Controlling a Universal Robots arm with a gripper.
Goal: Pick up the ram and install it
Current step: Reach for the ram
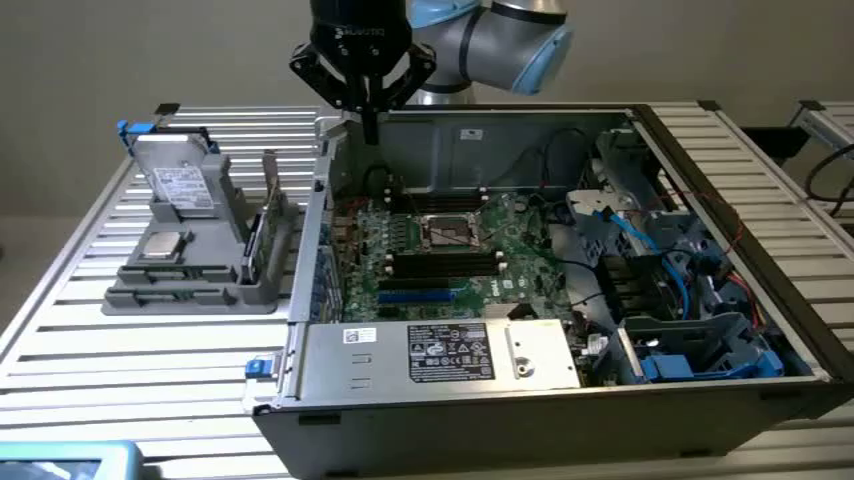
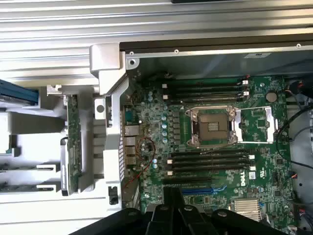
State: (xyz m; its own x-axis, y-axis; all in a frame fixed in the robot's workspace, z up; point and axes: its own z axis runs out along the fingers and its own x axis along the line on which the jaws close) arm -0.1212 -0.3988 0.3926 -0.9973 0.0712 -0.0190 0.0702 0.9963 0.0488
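Note:
The ram (image 1: 279, 240) is a slim green board standing on edge in the grey holder (image 1: 187, 290) outside the case, on the exterior view's left. In the wrist view the ram (image 2: 73, 142) appears edge-on as a long narrow green strip. My gripper (image 1: 370, 125) hangs above the back left corner of the open computer case (image 1: 400, 390), well above and behind the ram. Its black fingers are pressed together with nothing between them. The wrist view has my gripper (image 2: 173, 193) over the motherboard (image 2: 161, 127), near its long black memory slots (image 2: 210, 161).
A silver hard drive (image 1: 178, 185) with a white label stands in the same holder. The case's metal wall (image 1: 318, 230) separates holder and motherboard. Cables and blue drive bays (image 1: 667, 300) crowd the case on the exterior view's right. Everything rests on a slatted metal table (image 1: 134, 360).

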